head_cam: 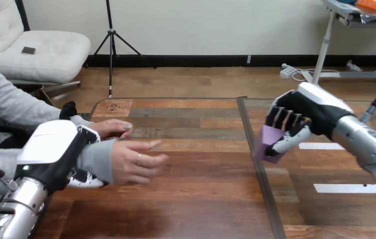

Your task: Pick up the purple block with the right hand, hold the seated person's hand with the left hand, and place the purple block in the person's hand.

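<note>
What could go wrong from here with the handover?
1. The purple block hangs low in the right hand, pinched near the fingertips, so it may slip on the way over.
2. The person's hand looks turned sideways rather than palm-up, so the block may slide off.
3. The left hand is curled round the person's wrist; a pull from either could shift the target.

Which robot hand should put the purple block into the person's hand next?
The right hand. Its fingers are curled round the small purple block, raised over the wooden table. The left hand is wrapped round the gray-sleeved wrist of the person's nearer hand, so it is busy.
</note>
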